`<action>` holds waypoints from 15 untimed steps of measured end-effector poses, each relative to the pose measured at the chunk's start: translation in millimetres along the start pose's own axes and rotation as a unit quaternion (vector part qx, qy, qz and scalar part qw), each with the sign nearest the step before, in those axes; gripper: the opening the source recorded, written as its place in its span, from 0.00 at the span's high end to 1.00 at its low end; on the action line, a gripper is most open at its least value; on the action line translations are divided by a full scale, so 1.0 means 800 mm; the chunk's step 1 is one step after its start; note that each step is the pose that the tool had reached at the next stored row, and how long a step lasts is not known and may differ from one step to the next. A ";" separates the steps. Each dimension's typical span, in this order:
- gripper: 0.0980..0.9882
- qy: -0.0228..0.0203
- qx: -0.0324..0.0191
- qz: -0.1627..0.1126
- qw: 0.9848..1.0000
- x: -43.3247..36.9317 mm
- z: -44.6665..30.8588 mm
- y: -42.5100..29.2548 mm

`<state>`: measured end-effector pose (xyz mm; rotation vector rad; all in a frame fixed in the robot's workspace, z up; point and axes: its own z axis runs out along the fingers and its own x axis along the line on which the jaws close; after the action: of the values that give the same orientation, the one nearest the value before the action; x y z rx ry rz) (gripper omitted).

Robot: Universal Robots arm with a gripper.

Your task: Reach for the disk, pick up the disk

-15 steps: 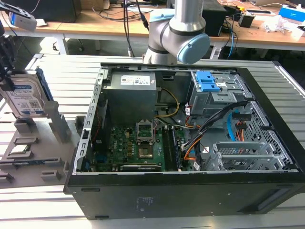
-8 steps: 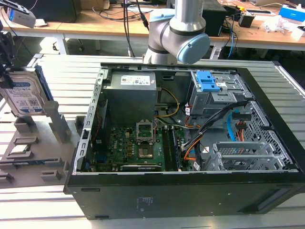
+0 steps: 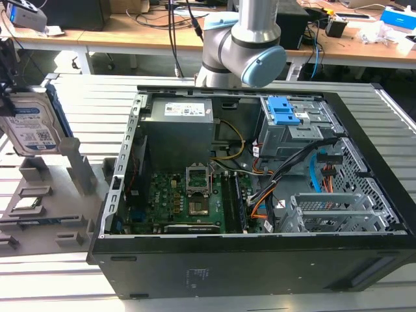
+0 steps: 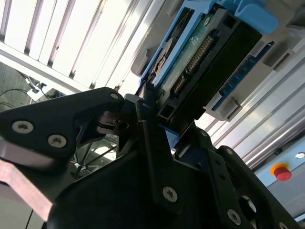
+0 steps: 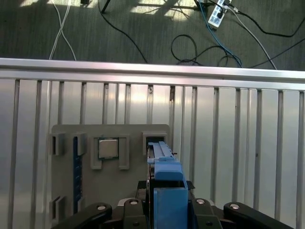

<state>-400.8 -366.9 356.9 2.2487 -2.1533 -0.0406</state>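
black gripper [image 5: 166, 191] pinching the flat silver disk [image 3: 29, 127] with a white-and-blue label and blue plastic frame.
the disk stands upright at the exterior view's left, over the grey plastic holder tray [image 3: 39, 195] beside the open black computer case [image 3: 260, 260]; a small square grey chip [image 5: 108, 148] sits in the tray.

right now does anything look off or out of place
Nothing looks damaged or spilled. The disk stands on edge, slightly tilted, clamped in the gripper over the grey fixture. The computer case lies open, which looks deliberate.
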 end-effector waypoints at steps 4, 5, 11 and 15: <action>0.70 0.000 0.000 0.000 1.000 0.000 -0.0064 0.0000; 0.70 0.000 0.000 0.000 1.000 0.000 -0.0086 0.0000; 0.70 0.000 0.000 0.000 1.000 0.000 -0.0170 -0.0001; 0.70 0.000 0.000 0.000 1.000 -0.001 -0.0215 -0.0007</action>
<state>-399.6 -366.2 374.0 2.2486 -2.1534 -0.0405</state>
